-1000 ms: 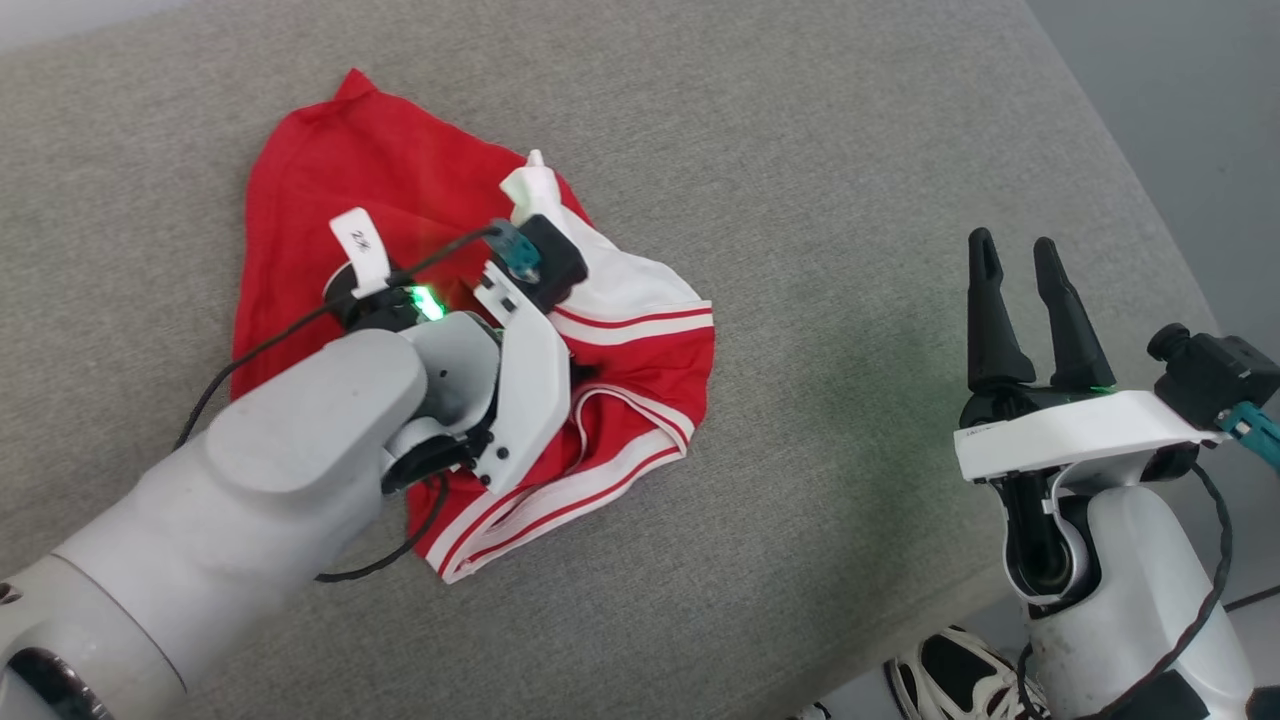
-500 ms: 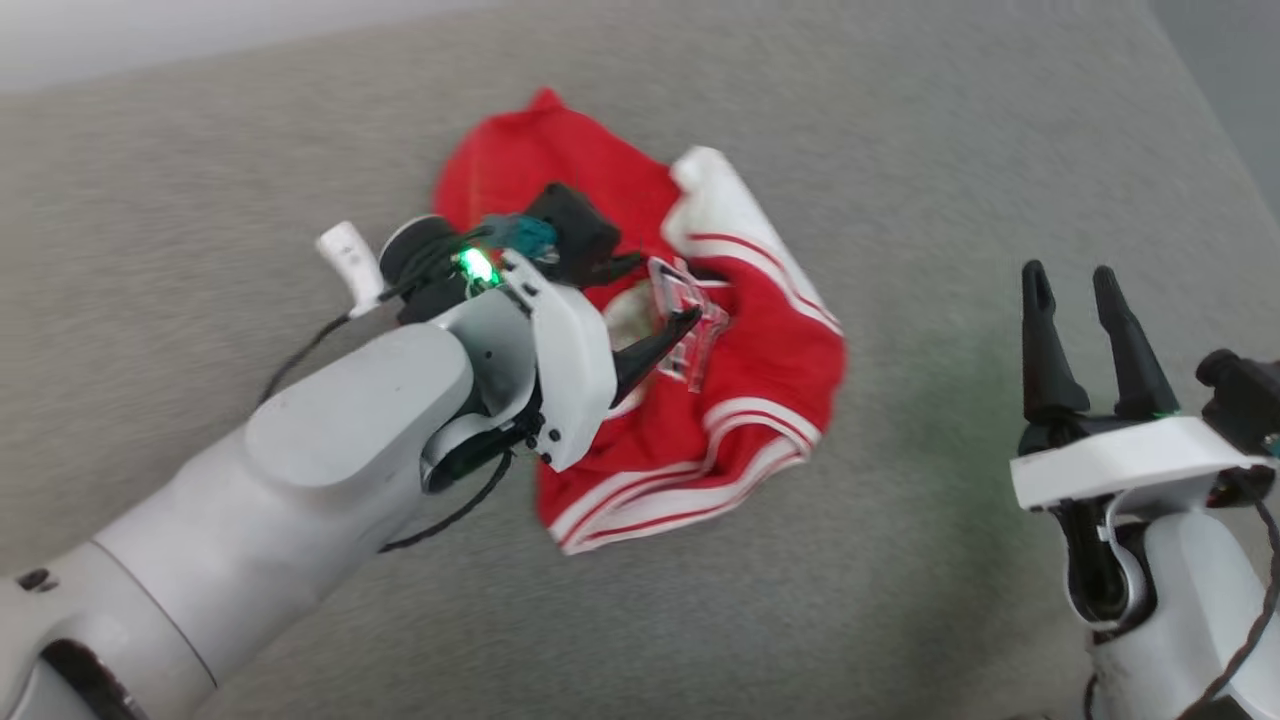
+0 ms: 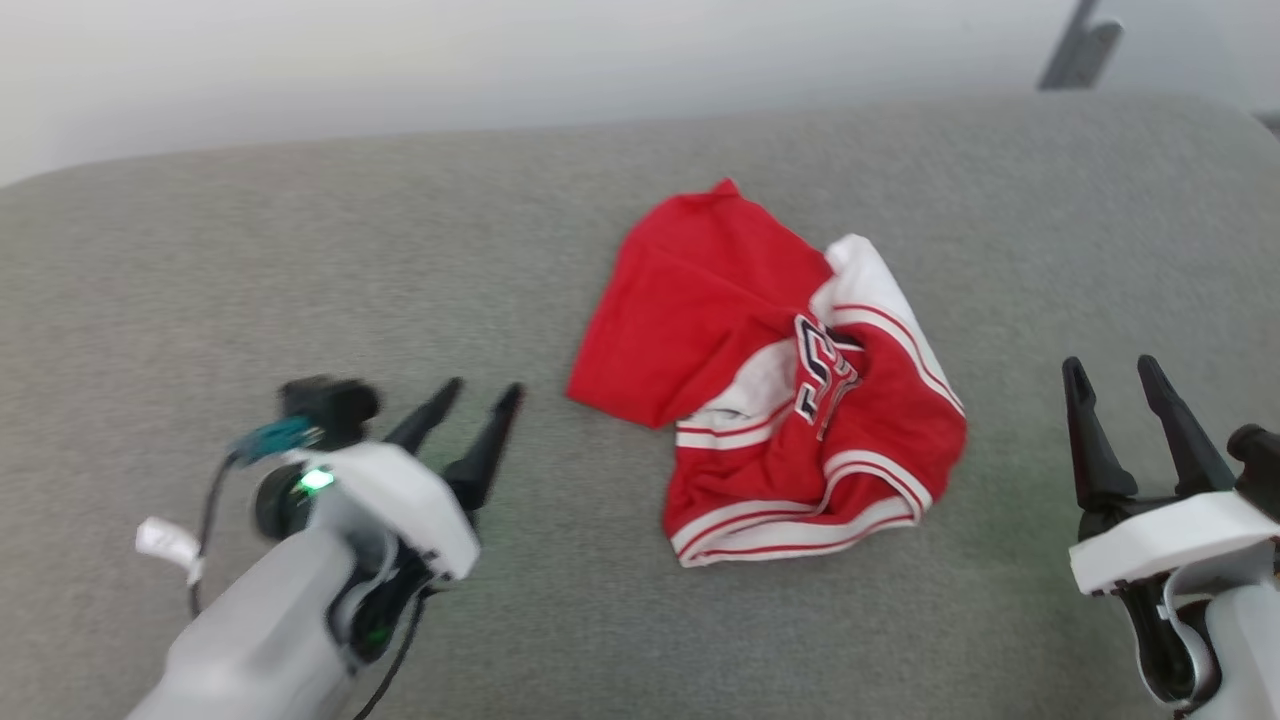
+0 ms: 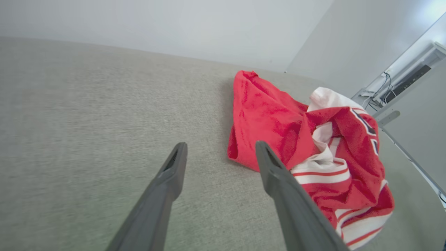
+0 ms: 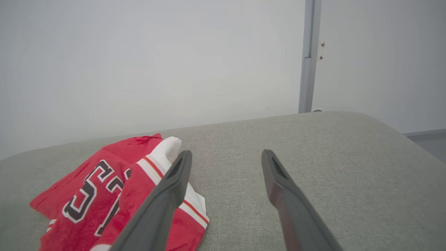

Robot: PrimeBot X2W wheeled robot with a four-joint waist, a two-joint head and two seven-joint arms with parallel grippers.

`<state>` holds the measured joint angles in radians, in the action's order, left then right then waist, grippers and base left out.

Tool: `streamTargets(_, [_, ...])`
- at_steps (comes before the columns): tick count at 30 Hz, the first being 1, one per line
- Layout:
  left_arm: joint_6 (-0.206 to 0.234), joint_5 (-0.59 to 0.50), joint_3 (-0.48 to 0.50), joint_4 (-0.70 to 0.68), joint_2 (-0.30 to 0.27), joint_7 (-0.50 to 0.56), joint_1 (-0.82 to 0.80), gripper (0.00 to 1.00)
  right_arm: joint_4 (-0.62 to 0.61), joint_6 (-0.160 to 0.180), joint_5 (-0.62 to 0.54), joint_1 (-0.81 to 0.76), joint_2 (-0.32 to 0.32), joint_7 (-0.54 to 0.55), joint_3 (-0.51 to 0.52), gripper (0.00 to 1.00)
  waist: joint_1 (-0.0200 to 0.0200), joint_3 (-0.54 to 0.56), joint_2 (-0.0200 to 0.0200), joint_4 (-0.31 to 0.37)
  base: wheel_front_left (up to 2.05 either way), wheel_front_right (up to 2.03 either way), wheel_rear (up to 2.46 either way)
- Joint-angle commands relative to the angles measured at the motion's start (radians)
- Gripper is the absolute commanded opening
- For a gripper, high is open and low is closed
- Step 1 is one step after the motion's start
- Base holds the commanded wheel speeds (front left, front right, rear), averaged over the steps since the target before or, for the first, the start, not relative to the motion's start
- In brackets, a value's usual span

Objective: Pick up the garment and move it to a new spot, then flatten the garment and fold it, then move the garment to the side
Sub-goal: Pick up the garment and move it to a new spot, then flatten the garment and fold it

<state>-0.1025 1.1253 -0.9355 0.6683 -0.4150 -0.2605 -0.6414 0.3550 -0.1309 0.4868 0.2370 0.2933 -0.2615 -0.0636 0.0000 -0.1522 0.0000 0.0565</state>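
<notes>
Crumpled red jersey (image 3: 770, 400) lying loose near the middle of a grey cushion (image 3: 300, 250), between two empty grippers with fingers apart — the left gripper (image 3: 485, 388) just beside its left edge, the right gripper (image 3: 1110, 365) farther off.

The left gripper (image 3: 485, 386) sits at the lower left of the head view, its two dark fingers spread apart and pointing up and to the right. Behind it a white wrist housing (image 3: 400, 505) carries a small green light (image 3: 316, 480), and the pale grey left forearm (image 3: 250, 640) runs down to the bottom edge. The right gripper (image 3: 1110, 364) stands at the lower right, above its own white wrist plate (image 3: 1165, 540) — fingers parted too, pointing up and leaning slightly left. In each wrist view, that arm's two fingers rise well apart.
</notes>
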Motion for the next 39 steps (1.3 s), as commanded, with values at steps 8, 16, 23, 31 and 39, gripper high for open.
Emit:
streamTargets(8, [0.012, -0.348, 0.499, -0.166, 0.059, -0.006, 0.371, 1.00, -0.007, 0.000, 0.010, -0.051, 0.033, -0.005, -0.003, 1.00, 0.0000, 0.073, 0.0000, -0.062, 0.00, 0.00, 0.00])
streamTargets(16, [0.015, -0.636, 0.801, -0.363, 0.153, -0.006, 0.594, 1.00, -0.015, 0.000, 0.013, -0.097, 0.044, -0.005, 0.012, 1.00, 0.0000, 0.134, 0.0000, -0.058, 0.00, 0.00, 0.00])
streamTargets(23, [-0.001, -0.814, 0.895, -0.458, 0.204, -0.006, 0.675, 1.00, -0.034, 0.000, 0.016, -0.108, 0.047, -0.005, 0.018, 1.00, 0.0000, 0.144, 0.0000, -0.048, 0.00, 0.00, 0.00])
streamTargets(31, [-0.020, -0.875, 0.949, -0.463, 0.250, -0.006, 0.707, 1.00, -0.031, 0.000, 0.012, -0.118, 0.039, -0.005, 0.021, 1.00, 0.0000, 0.149, 0.0000, -0.042, 0.00, 0.00, 0.00])
streamTargets(39, [-0.028, -0.886, 0.964, -0.477, 0.280, -0.006, 0.700, 1.00, 0.028, 0.000, 0.040, -0.054, 0.077, 0.045, -0.031, 1.00, 0.0000, 0.137, 0.0000, -0.046, 0.00, 0.00, 0.00])
